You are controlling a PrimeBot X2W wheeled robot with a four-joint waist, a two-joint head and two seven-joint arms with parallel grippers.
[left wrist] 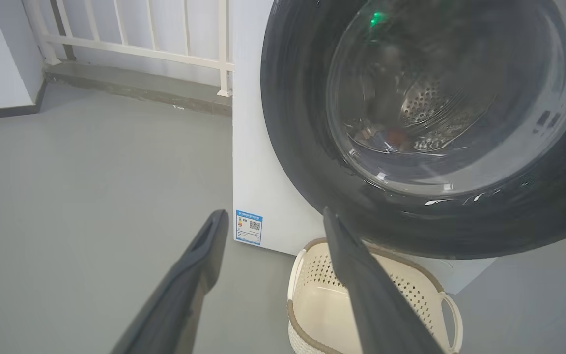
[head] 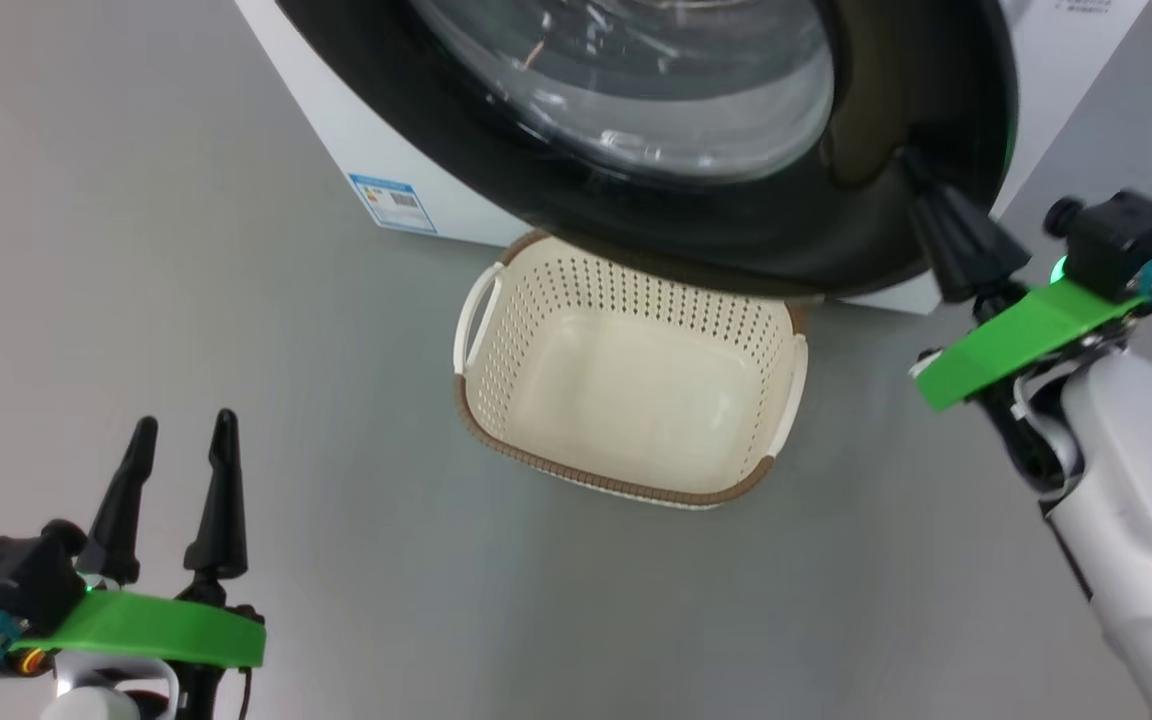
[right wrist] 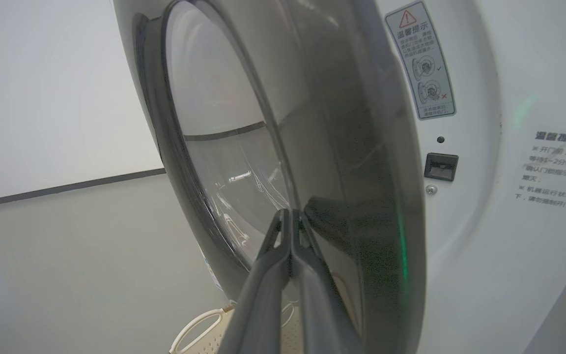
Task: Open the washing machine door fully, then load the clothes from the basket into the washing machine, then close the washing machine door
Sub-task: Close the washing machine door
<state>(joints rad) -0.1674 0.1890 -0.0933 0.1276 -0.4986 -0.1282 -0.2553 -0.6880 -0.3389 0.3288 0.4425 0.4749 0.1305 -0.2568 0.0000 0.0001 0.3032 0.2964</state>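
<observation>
**While the door hangs ajar, the basket sits bare beneath it**

Where the grey floor [head: 136, 250] runs up to it, the white front-loading washing machine [left wrist: 256, 172] stands as the biggest thing in sight. Its round, glossy black washing machine door [head: 716, 235] is swung partway out from the front panel, so the latch slot [right wrist: 440, 166] is uncovered. The door's bulging glass window [left wrist: 460, 98] shows the perforated steel drum [left wrist: 425, 103] behind.

Below the door sits the cream perforated basket [head: 636, 300], on the floor just in front of the machine. Its far rim lies under the door's lower edge and its bare bottom shows.

The right end effector [head: 911, 162] has its two dark fingers pressed together, with the tips at the door's dark rim on the latch side. The left end effector [head: 186, 420] hovers spread wide and pinches nothing, well apart from the basket.

A small blue label [head: 393, 203] marks the machine's lower corner. Low in the drum lies an orange-brown patch [left wrist: 395, 137], too blurred to name.
</observation>
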